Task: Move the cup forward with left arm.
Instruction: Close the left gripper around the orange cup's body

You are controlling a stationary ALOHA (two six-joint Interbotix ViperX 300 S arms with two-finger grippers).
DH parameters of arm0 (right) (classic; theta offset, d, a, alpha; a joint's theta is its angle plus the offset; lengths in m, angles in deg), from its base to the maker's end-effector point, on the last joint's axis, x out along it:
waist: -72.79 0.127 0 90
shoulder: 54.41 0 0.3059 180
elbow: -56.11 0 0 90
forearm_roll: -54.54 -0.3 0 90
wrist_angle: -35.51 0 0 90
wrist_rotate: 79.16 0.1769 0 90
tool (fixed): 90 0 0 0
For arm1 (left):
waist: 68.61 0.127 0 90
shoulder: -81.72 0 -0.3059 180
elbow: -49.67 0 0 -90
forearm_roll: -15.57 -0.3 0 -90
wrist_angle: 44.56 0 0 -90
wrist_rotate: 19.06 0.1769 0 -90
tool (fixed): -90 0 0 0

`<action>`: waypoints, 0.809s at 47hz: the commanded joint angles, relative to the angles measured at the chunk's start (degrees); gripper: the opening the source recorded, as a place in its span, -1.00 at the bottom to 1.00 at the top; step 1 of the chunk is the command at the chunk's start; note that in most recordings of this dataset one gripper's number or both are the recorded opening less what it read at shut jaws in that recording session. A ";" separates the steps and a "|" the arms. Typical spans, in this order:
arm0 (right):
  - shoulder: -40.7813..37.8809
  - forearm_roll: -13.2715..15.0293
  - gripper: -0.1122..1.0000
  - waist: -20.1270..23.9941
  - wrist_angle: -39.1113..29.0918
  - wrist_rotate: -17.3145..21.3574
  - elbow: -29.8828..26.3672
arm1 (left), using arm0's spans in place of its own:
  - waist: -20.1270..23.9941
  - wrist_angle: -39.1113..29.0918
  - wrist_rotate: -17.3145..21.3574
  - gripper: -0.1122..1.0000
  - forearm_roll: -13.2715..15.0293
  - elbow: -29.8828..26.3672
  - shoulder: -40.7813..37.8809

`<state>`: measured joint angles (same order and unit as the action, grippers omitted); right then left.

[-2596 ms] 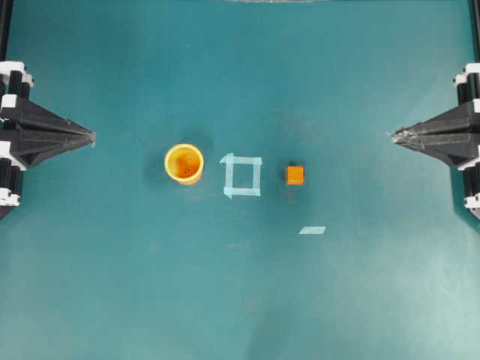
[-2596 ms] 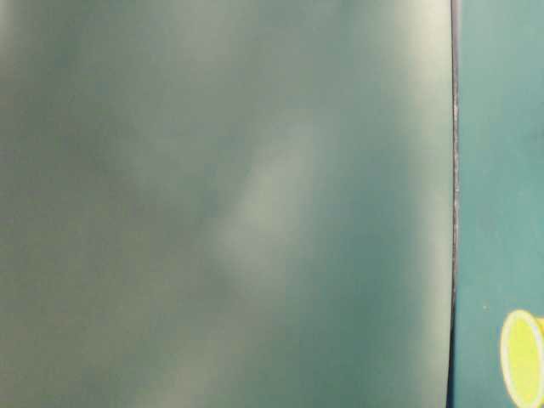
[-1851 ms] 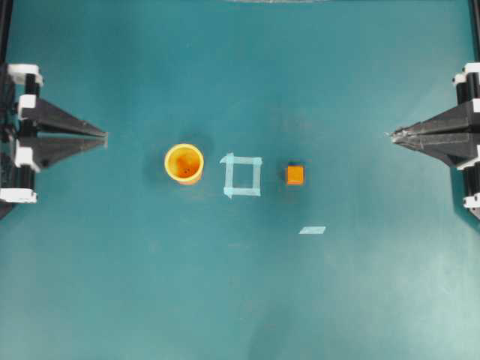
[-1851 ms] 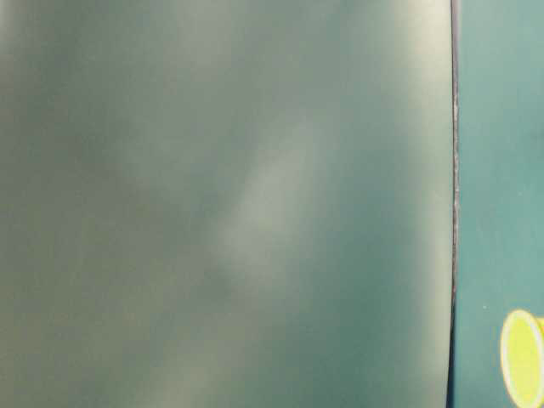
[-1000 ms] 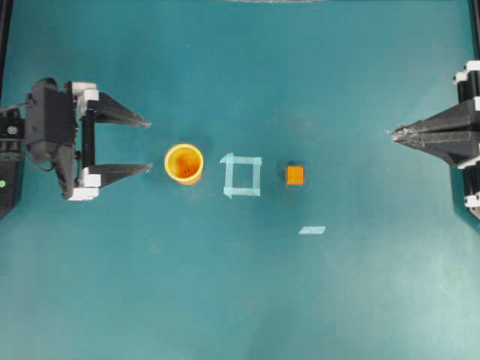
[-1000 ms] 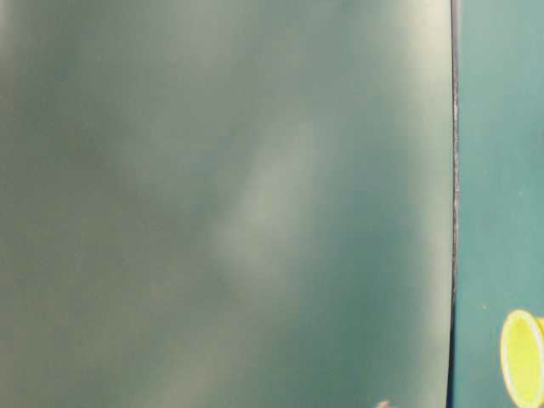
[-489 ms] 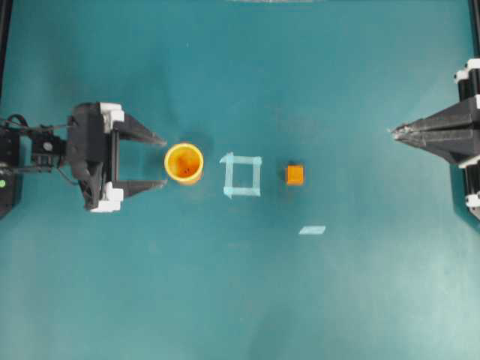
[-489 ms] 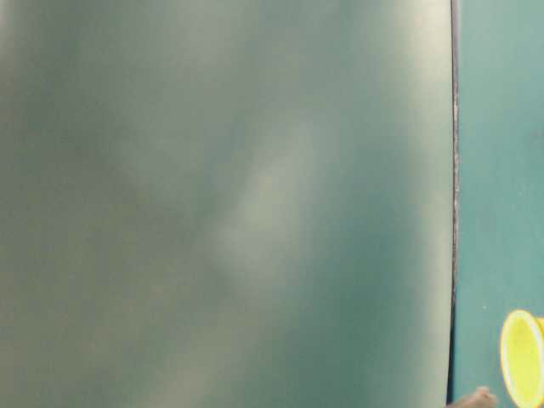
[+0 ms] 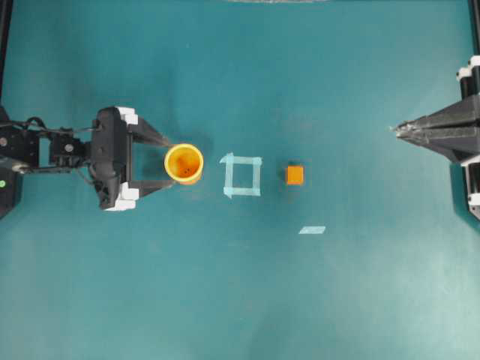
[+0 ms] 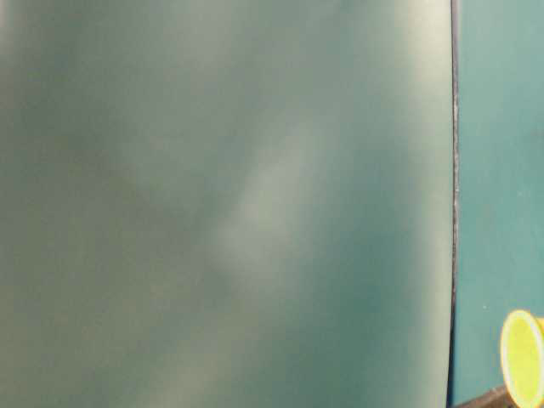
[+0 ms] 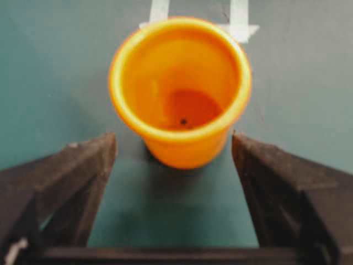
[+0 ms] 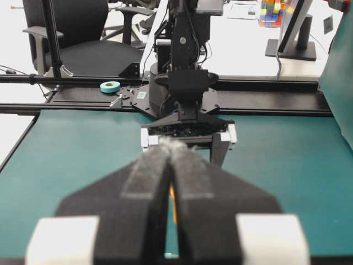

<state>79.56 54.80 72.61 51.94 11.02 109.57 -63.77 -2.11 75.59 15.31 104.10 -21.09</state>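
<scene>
The left arm is reaching out from the left side of the desk, and its left gripper is pointing straight at the cup. Its two black fingers are spread as wide as they go. One finger is sitting on each side of the cup, with the tips just beside the cup's near edge. In the left wrist view the cup is standing between the fingers, a little past the tips, with a small gap on both sides. So the fingers are holding nothing, and I think they are not touching the cup yet.

The cup is standing upright with its open mouth facing up. To the right of the cup is the tape square, very near. Further right of the cup is the orange cube. A small bit of tape is lying right of the cup and lower down.

The left arm is much nearer the cup. The right gripper is far to the right of the cup, with its fingers pressed together to a point.
</scene>
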 commanded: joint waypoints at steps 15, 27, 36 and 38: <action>-0.09 0.00 -0.81 0.00 0.18 0.18 -2.02 | 0.18 2.46 0.09 0.68 -0.18 -3.52 -2.37; -0.09 0.00 -0.81 0.00 -0.44 0.09 -2.11 | -1.58 2.46 0.00 0.67 -0.44 -6.68 -4.83; 0.00 0.00 -0.81 0.00 -1.76 0.09 -2.46 | -2.46 1.32 0.00 0.62 -0.44 -7.56 -5.98; 0.09 0.00 -0.81 -0.09 -1.93 0.09 -2.55 | -2.37 1.23 0.00 0.60 -0.35 -7.38 -5.89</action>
<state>79.73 54.71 72.61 50.10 11.10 109.04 -66.23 -0.88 75.59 15.05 97.42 -27.77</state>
